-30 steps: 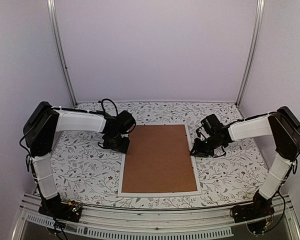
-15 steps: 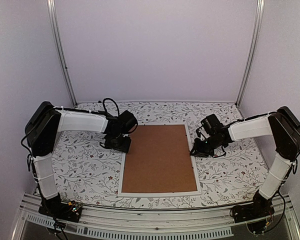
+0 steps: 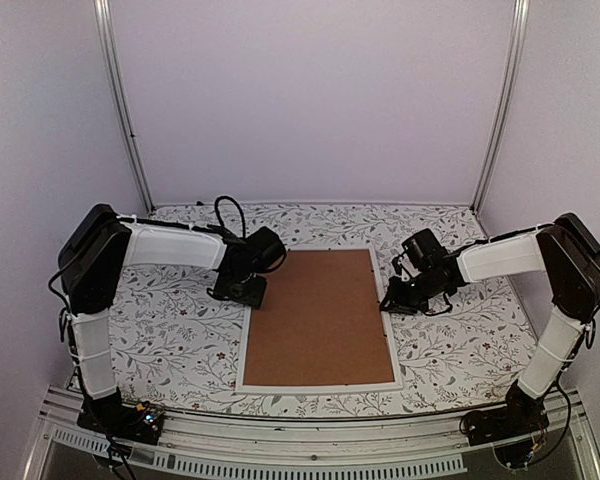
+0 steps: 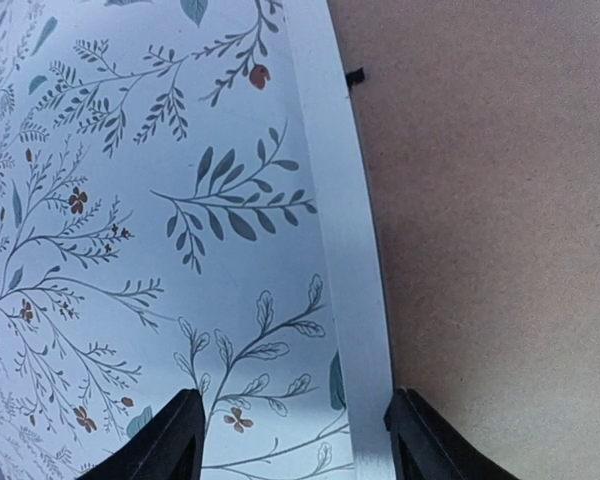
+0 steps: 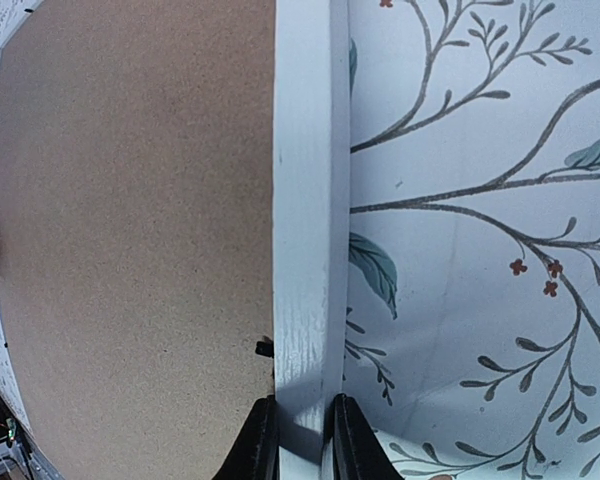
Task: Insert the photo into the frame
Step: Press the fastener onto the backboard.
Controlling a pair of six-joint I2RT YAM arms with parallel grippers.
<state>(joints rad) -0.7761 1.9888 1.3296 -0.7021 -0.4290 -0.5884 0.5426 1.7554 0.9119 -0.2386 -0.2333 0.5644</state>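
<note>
The frame (image 3: 320, 386) lies flat on the floral tablecloth, and its thin white rim surrounds a brown backing board (image 3: 320, 318). The photo is hidden. My left gripper (image 3: 242, 292) is open at the frame's left side. In the left wrist view the rim (image 4: 345, 250) runs between the left gripper's (image 4: 292, 415) fingers, close to the right one. My right gripper (image 3: 390, 300) is at the frame's right side. The right wrist view shows this gripper (image 5: 303, 408) shut on the white rim (image 5: 305, 200), with the board (image 5: 130, 250) to its left.
The floral tablecloth (image 3: 170, 340) covers the table around the frame. Small black tabs (image 4: 354, 76) sit along the board's edge. Pale walls and two metal uprights (image 3: 120, 100) close in the back and sides.
My left arm has moved a little to the right, bringing its open gripper over the frame's left rim. The right arm and the frame have not moved.
</note>
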